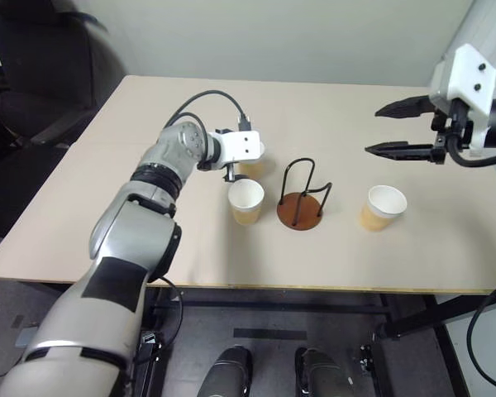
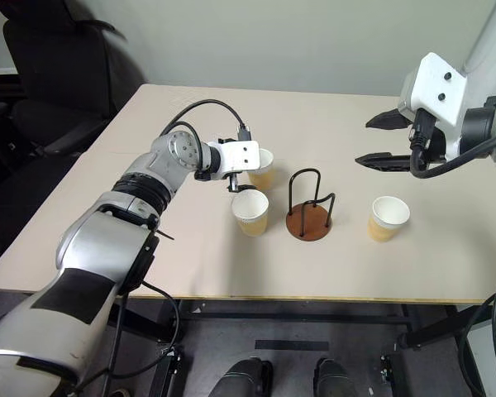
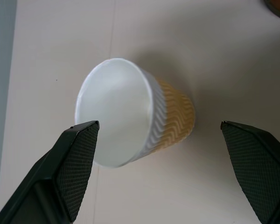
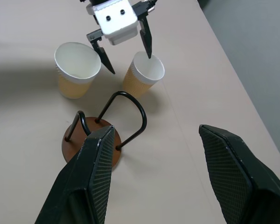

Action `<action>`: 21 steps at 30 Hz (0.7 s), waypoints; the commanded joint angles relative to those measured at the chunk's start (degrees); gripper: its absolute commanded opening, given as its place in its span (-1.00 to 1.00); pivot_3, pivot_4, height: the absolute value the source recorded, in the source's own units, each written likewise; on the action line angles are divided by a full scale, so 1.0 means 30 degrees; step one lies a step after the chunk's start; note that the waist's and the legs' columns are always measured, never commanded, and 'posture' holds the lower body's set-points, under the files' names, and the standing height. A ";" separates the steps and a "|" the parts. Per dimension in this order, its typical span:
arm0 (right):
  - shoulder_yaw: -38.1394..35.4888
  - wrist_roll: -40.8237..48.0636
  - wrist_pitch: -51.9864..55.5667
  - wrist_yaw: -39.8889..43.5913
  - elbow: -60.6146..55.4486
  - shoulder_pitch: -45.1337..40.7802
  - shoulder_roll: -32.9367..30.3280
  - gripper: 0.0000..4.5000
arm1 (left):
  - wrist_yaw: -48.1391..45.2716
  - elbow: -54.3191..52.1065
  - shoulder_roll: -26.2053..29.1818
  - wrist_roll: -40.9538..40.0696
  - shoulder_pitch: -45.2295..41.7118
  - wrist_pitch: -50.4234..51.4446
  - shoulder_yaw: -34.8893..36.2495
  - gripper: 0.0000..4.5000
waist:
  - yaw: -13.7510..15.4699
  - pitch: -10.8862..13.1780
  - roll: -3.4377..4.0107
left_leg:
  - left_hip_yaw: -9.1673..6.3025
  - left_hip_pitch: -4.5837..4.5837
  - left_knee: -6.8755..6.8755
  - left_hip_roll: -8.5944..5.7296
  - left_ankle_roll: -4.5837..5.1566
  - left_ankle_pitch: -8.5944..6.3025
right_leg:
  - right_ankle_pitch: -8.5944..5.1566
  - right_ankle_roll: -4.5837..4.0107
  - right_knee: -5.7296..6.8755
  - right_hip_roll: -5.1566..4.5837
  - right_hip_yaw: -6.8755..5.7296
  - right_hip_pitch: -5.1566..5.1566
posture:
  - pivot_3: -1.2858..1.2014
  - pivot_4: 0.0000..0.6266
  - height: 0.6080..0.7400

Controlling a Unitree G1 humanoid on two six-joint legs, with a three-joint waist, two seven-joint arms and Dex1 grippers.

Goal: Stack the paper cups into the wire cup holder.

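Fingers: left (image 3: 158, 172) spread around far cup (image 3: 130, 116) | right (image 1: 379, 130) apart, empty

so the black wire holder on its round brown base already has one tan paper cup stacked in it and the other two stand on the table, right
Not quite: the black wire holder on its round brown base is empty. All three tan paper cups stand on the table, as the right eye view shows.
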 commanded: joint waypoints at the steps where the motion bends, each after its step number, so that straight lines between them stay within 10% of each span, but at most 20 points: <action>1: -0.0287 -0.0071 -0.0214 -0.0258 -0.0408 -0.0266 -0.0335 0.27 | 0.0455 -0.0032 -0.0081 0.0160 -0.0055 0.0040 -0.0025 1.00 | 0.0001 0.0001 0.0001 | 0.0003 0.0000 0.0003 -0.0001 -0.0003 0.0002 | -0.0001 0.0000 -0.0004 0.0005 -0.0001 0.0000 | 0.03 -0.52 1.00; 11: -0.0368 -0.0189 -0.0244 -0.0446 -0.0589 -0.0130 -0.0378 0.27 | 0.1230 0.0075 -0.0269 0.0683 0.0075 0.0106 -0.0323 1.00 | 0.0048 0.0000 0.0001 | -0.0001 0.0000 0.0006 0.0004 -0.0003 0.0004 | 0.0002 0.0004 -0.0004 -0.0012 -0.0001 0.0005 | 0.03 -0.52 1.00; 19: -0.0294 -0.0236 -0.0264 -0.0615 -0.0691 -0.0166 -0.0350 0.29 | 0.1671 0.0126 -0.0312 0.0983 0.0242 0.0097 -0.0413 -0.07 | 0.0054 0.0000 0.0000 | 0.0006 0.0004 0.0014 0.0003 0.0000 0.0006 | 0.0004 0.0008 -0.0003 0.0000 0.0002 0.0009 | 0.03 -0.52 1.00; 21: -0.0287 -0.0235 -0.0256 -0.0659 -0.0735 -0.0145 -0.0359 0.29 | 0.1701 0.0144 -0.0343 0.0986 0.0264 0.0094 -0.0390 -0.07 | 0.0049 0.0001 0.0001 | 0.0018 0.0003 0.0008 -0.0002 0.0001 0.0007 | 0.0003 0.0005 -0.0006 0.0017 -0.0024 0.0008 | 0.03 -0.52 1.00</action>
